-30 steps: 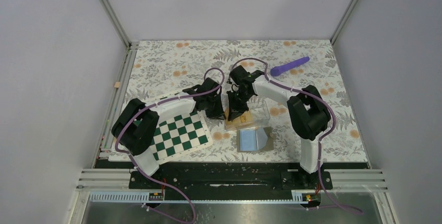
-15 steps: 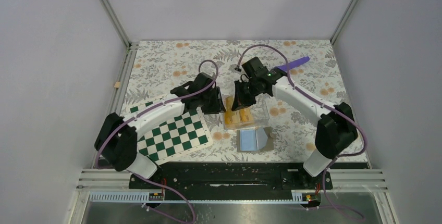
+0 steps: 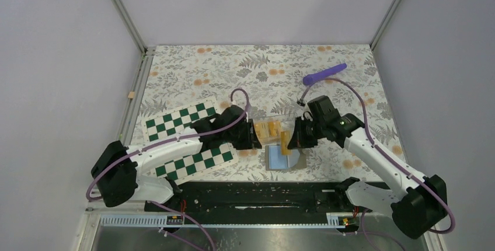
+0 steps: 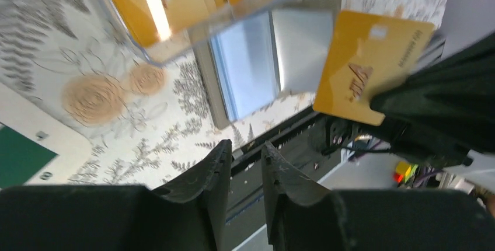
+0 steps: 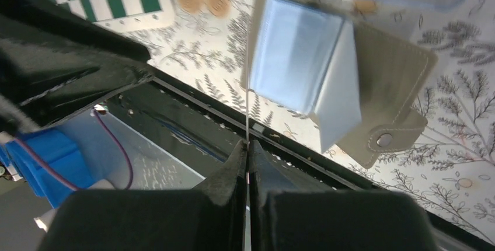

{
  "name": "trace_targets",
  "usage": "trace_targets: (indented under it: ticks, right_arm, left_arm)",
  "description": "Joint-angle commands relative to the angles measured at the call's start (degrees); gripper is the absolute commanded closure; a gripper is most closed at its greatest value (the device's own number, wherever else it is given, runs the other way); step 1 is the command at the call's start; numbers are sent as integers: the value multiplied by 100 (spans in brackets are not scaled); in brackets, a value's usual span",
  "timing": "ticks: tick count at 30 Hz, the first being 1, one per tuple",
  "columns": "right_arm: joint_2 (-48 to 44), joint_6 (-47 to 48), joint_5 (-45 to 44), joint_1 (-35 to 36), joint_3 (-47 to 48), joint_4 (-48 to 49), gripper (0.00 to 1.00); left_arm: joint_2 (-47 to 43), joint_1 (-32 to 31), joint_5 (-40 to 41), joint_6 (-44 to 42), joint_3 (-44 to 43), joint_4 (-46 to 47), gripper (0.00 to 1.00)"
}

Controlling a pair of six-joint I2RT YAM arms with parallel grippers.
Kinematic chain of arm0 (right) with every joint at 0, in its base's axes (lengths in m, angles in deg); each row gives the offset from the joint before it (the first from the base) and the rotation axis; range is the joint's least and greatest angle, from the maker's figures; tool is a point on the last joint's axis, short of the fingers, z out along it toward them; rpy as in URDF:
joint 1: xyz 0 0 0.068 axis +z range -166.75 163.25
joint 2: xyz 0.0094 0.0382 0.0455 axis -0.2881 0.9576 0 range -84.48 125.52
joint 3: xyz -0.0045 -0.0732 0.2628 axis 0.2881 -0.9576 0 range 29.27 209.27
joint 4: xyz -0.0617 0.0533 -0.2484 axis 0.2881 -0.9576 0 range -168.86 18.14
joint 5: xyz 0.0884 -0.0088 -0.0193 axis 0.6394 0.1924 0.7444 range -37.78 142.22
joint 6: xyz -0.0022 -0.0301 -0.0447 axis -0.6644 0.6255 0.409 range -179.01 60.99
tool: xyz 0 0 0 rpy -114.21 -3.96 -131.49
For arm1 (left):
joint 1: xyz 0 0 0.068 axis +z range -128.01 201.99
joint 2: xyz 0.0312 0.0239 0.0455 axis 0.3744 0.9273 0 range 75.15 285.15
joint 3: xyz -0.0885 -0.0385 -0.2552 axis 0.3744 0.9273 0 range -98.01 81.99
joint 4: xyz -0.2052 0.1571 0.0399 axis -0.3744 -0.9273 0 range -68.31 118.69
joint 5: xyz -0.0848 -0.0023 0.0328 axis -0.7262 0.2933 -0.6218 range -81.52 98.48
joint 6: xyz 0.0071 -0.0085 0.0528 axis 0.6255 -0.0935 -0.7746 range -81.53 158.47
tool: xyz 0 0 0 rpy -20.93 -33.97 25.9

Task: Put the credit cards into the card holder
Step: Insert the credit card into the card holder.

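Right hand [image 5: 247, 150] pinches one card [image 4: 373, 58]; left hand [image 4: 244, 150], slightly parted, holds nothing. One holder [image 3: 281, 157] lies 6 o'clock of one box [image 3: 269, 129].

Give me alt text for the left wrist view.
The right end effector holds an orange-yellow credit card near the open card holder. A clear tray of more cards lies at the top; the left end effector below is partly open and empty.

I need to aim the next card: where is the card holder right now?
In the top view the card holder lies open right of centre, on the near side of the clear box, right of the chessboard.
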Motion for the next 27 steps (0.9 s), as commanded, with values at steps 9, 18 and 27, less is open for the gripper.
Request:
trace_targets:
  ticks: [9,18,27]
  right_arm:
    - [165,-454,-350,-94,-1348,1570,100]
    - [262,-402,-567,-252,-1596,1772,100]
    - [38,-363,-493,-462,-1831,1775,100]
  left_arm:
    - [1161,-578,-212,729,187,1236,80]
    - [1930,-610,-346,799,83,1463,84]
    - [2263,-630,-281,755,-126,1158,89]
